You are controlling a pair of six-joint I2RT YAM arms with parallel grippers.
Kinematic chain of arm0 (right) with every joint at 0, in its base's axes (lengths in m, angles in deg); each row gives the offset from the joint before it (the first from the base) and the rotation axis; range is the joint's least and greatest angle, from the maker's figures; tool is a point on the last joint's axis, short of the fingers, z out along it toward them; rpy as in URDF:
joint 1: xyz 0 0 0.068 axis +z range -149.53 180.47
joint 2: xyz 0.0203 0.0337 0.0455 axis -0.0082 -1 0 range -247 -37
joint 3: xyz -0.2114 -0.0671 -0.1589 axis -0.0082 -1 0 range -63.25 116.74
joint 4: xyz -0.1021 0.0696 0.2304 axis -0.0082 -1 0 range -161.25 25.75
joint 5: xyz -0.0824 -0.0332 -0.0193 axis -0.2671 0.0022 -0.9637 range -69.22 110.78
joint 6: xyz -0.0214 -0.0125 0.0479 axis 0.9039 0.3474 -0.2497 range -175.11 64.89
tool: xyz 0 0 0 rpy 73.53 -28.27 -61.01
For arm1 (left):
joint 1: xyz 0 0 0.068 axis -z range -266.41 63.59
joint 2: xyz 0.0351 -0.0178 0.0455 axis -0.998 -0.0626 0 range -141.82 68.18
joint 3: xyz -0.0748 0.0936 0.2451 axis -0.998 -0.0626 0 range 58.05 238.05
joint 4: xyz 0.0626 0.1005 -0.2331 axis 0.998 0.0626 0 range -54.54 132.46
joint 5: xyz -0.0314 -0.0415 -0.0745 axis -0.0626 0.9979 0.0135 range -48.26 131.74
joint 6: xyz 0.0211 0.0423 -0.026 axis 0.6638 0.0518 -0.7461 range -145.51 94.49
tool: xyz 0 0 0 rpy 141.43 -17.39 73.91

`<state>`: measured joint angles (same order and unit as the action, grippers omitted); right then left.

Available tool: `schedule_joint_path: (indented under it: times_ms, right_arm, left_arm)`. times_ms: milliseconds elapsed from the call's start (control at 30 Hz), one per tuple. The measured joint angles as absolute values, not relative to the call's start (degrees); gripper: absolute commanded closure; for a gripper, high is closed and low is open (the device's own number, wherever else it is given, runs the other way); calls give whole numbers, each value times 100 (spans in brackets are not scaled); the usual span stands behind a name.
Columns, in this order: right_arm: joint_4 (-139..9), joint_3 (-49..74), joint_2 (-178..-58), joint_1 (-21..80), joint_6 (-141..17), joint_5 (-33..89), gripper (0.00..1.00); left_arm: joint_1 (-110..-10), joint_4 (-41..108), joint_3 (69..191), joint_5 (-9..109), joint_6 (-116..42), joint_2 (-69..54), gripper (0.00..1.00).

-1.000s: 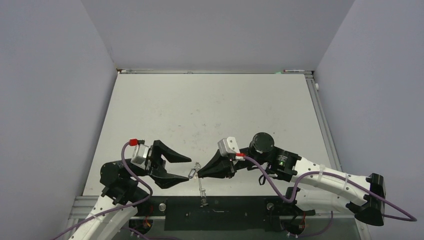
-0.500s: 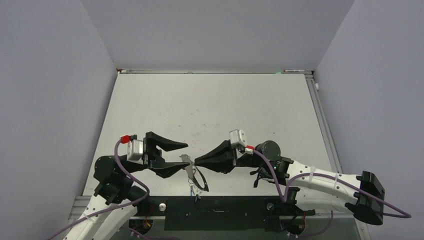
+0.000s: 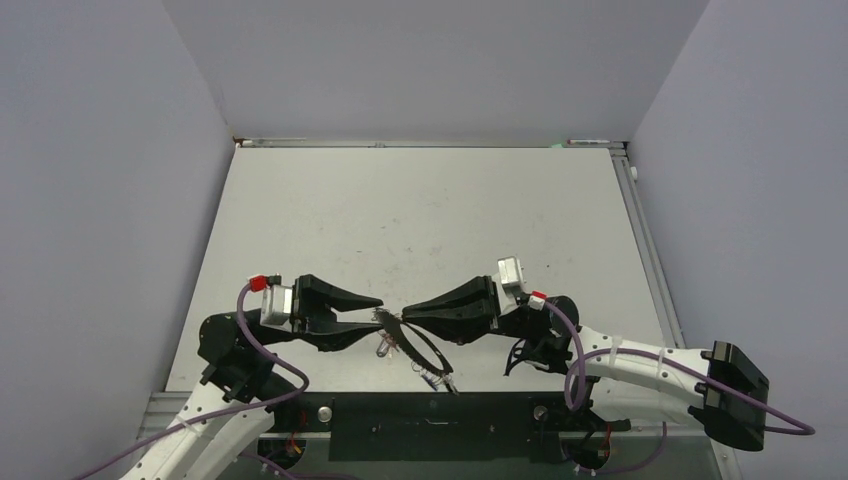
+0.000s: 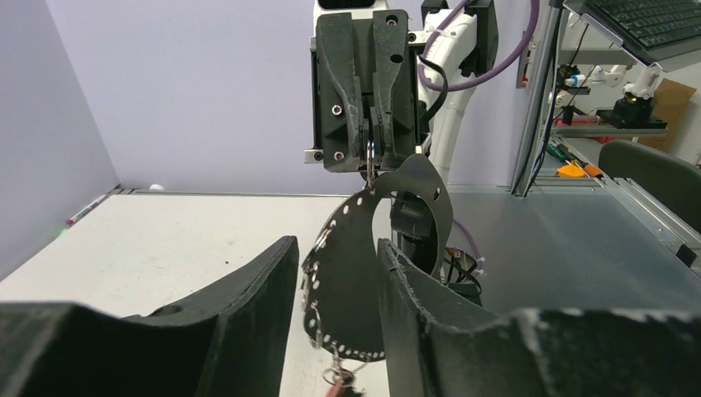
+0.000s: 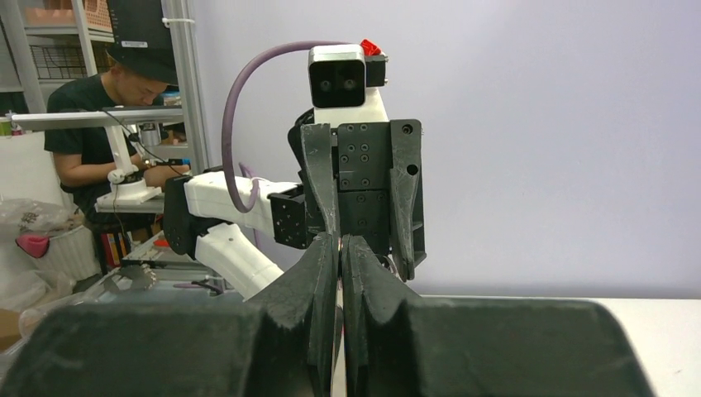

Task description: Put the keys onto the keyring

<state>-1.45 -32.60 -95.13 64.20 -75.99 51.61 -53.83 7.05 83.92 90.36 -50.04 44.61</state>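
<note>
Your right gripper (image 4: 369, 157) clamps the keyring (image 4: 413, 178), upper centre. Your left gripper (image 4: 337, 248) gapes around it below.

The desk (image 3: 420, 200) is a pale, matte slab with faint scuffs (image 3: 425, 250) near its middle, closed in by lilac walls (image 3: 110, 200) on the left, right and far sides. A metal rail (image 3: 645, 240) runs along its right edge, and a black strip (image 3: 440, 415) borders its near edge, with a few round fittings (image 3: 540, 412) set into it.
</note>
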Motion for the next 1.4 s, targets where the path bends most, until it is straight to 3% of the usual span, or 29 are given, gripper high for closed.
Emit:
schedule_joint_path:
  times_ms: [300,400,733,867,1067,1233,1400]
  right_arm:
    - [58,-3428,-9605,6363,-7702,5163,95]
    - [139,-3441,-9657,6337,-7726,5161,95]
    - [216,-3466,-9764,6306,-7802,5157,95]
    - [209,-3466,-9764,6306,-7831,5170,95]
    - [163,-3466,-9764,6306,-7892,5458,95]
    - [157,-3461,-9771,6308,-8014,5758,95]
    - [161,-3452,-9810,6308,-8139,5983,95]
  left_arm:
    - [-5383,296,8232,9148,-5332,4439,61]
    - [-5383,257,8213,9146,-5363,4482,43]
    - [-5383,237,8162,9111,-5385,4806,41]
    - [-5383,347,8162,9073,-5293,4815,23]
    - [-5383,631,8162,9008,-5125,4819,8]
    - [-5383,723,8162,9032,-5094,4819,8]
    - [-5375,734,8162,9244,-5151,4670,18]
